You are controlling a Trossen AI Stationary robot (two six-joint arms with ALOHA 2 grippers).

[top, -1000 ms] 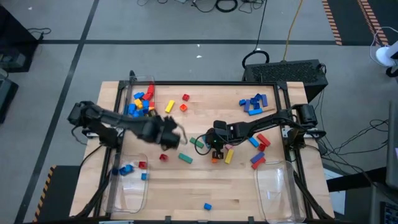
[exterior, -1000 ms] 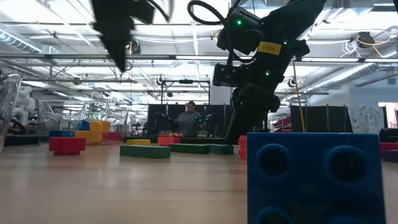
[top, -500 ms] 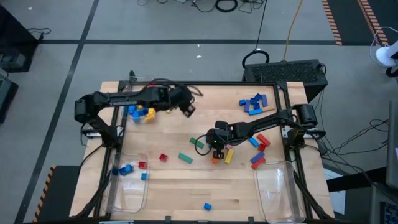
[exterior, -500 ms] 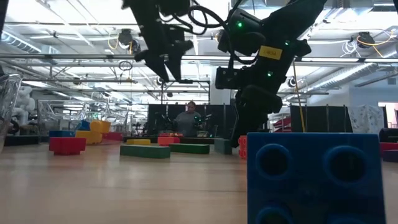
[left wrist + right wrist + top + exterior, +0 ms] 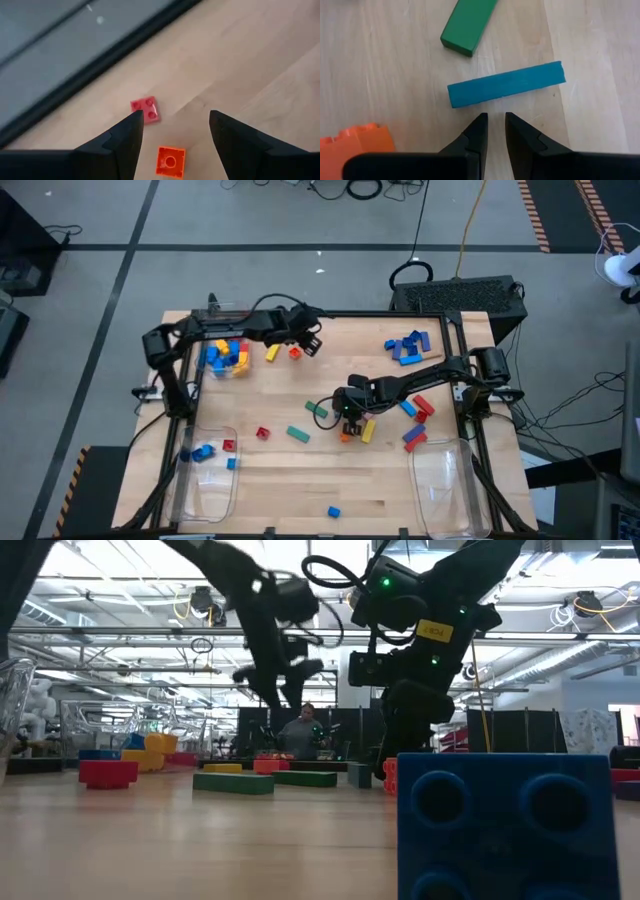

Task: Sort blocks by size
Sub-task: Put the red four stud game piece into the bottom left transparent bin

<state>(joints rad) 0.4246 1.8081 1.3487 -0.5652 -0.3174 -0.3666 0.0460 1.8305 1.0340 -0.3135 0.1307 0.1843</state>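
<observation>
The high view hangs above the wooden table (image 5: 330, 480) and looks straight down, taking in its whole top, both arms and the grey floor around. The low view sits at table-top level, facing across the boards into the room behind, so close to a blue brick (image 5: 505, 825) that it fills the near corner. The left wrist view looks down past its own fingers (image 5: 125, 142) at an orange brick (image 5: 170, 161) near the table's far edge, a spot the high view also covers. The right wrist view looks closely down on a teal bar (image 5: 506, 83) mid-table.
</observation>
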